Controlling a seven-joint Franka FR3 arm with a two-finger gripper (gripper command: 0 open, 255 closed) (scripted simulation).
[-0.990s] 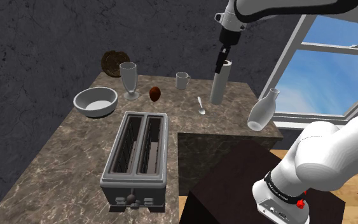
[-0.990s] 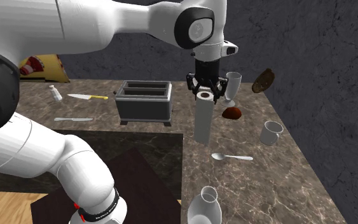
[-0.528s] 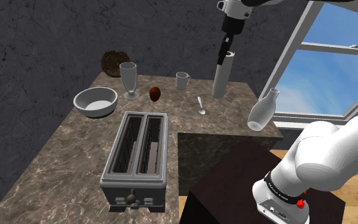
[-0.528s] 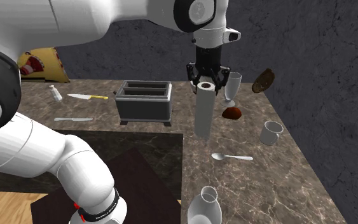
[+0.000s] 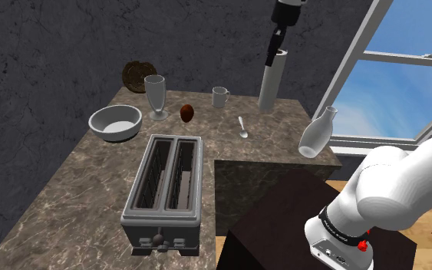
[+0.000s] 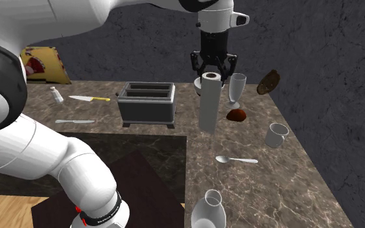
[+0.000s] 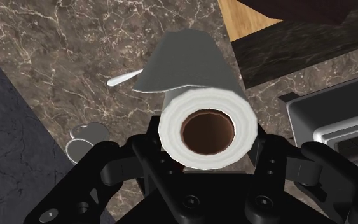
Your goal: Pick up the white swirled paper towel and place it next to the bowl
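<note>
Bowl [image 5: 115,121], pale and shallow, sits near the counter's [image 5: 68,199] far end on the shoulder view's left, its inside bare. A stemmed glass [image 5: 155,96], a small mug [image 5: 220,97] and a clear carafe [image 5: 318,132] stand apart along the counter, and none shows any contents. The two slots of the toaster [image 5: 165,192] look vacant. The arm comes down from the top edge, and the gripper [image 5: 274,55] clasps the top of the paper towel roll [image 5: 272,80], which hangs nearly upright, well apart from the bowl.

From the second exterior view, the hand points straight down, and the gripper [image 6: 213,72] is closed around the upper end of the paper towel roll [image 6: 209,102]. The roll's lower end appears clear of the counter [image 6: 291,175], between the toaster [image 6: 148,103] and the spoon [image 6: 236,159]. The mug [image 6: 277,135] and the carafe [image 6: 207,210] look empty.

Along the wrist view, the black fingers [image 7: 152,137] press both sides of the paper towel roll [image 7: 203,108], its brown core open toward the camera. The mug [image 7: 85,139] and the spoon [image 7: 123,78] lie below on the counter.
</note>
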